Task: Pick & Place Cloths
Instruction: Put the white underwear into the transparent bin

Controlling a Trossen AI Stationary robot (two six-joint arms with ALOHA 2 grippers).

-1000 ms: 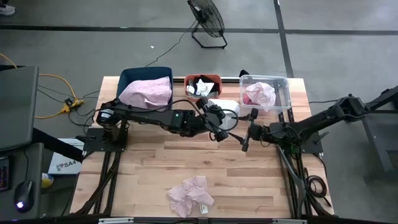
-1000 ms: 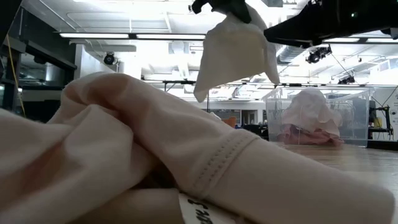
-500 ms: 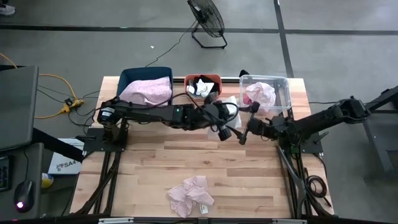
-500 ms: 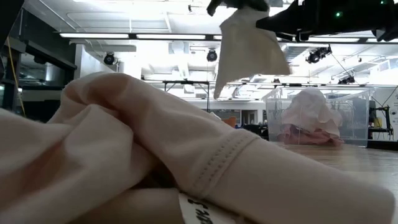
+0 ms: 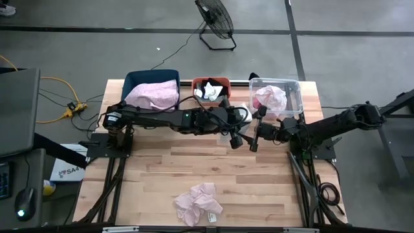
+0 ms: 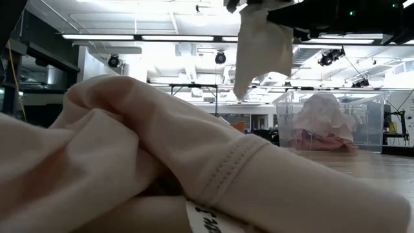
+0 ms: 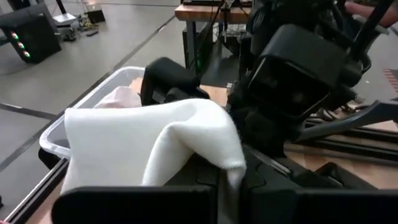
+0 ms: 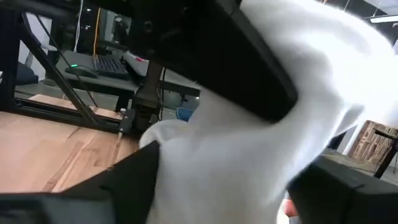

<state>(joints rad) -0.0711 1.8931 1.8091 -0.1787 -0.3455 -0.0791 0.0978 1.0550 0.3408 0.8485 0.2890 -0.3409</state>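
A white cloth [image 6: 262, 48] hangs high above the table's far middle and shows large in the left wrist view [image 7: 143, 143]. My left gripper [image 5: 234, 133] is shut on it. My right gripper [image 5: 254, 133] stands just to the right of it, open, and the white cloth [image 8: 249, 155] fills the gap between its fingers. A crumpled pink cloth [image 5: 197, 204] lies on the table near the near edge and fills the foreground of the low view [image 6: 129, 162]. My left gripper pinches the white cloth at its top edge [image 6: 257, 9]; one layer or several, I cannot tell. The cloth hangs slack below the fingers, lifted clear of the table, and part of it drapes over the gripper [image 7: 186, 130]. My right gripper: I cannot tell whether its fingers touch the cloth.
Three bins stand along the far edge: a blue bin [image 5: 132, 79] with pink cloth, an orange bin [image 5: 196, 83] with white and black pieces, and a clear bin [image 5: 296, 90] with pink and white cloth. Bare wood lies between the arms and the pink cloth.
My left gripper has carried the hanging white cloth toward the table's right, up to my right gripper and nearer the clear bin. My right gripper has moved a little toward the far edge and toward the cloth.
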